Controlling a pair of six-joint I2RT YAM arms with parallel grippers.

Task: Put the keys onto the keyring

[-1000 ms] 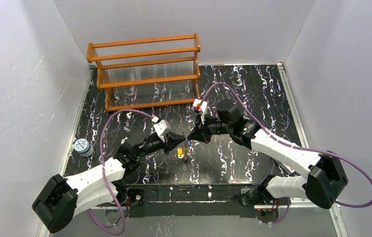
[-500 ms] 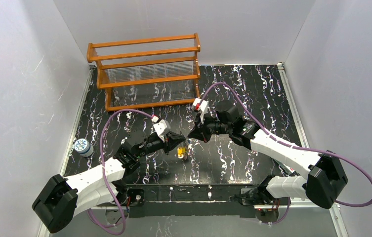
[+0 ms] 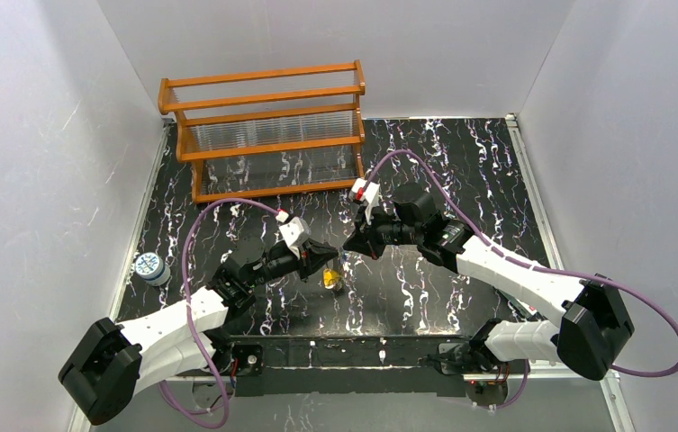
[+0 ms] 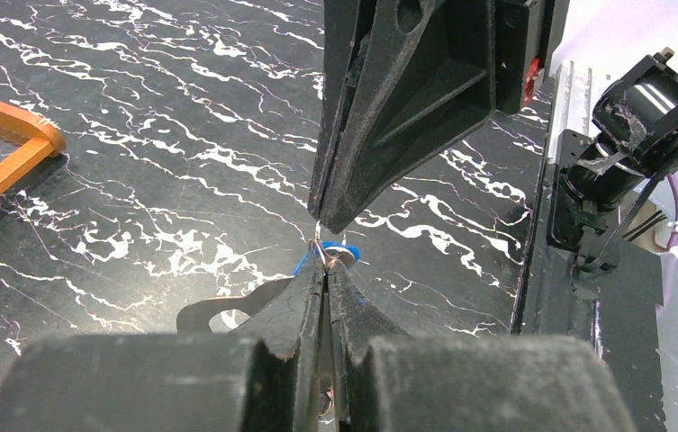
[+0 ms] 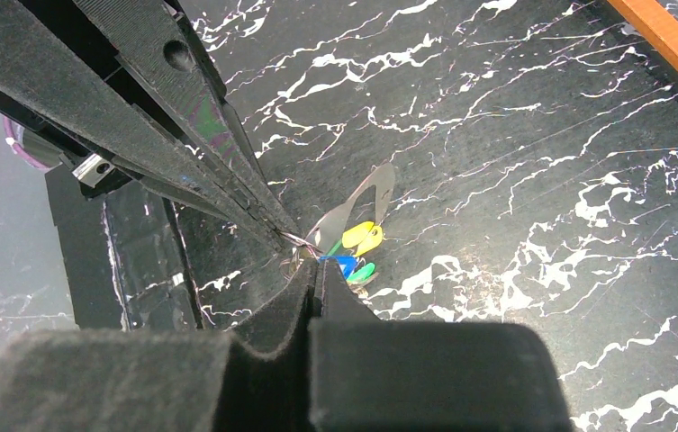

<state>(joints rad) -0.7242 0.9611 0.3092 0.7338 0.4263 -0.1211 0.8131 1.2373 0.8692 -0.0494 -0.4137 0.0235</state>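
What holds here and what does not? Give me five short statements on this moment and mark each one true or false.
1. The wooden rack stands at the far left of the table. True.
2. Both end effectors are wide open. False: the left end effector and the right end effector are shut, tip to tip, pinching the keyring.
3. The right wrist view shows yellow, blue and green heads among the keys. True.
4. The keys lie beside the rack. False: they are bunched just under the meeting tips, mid-table.
5. The small round container sits at the table's right edge. False: it sits at the left edge.
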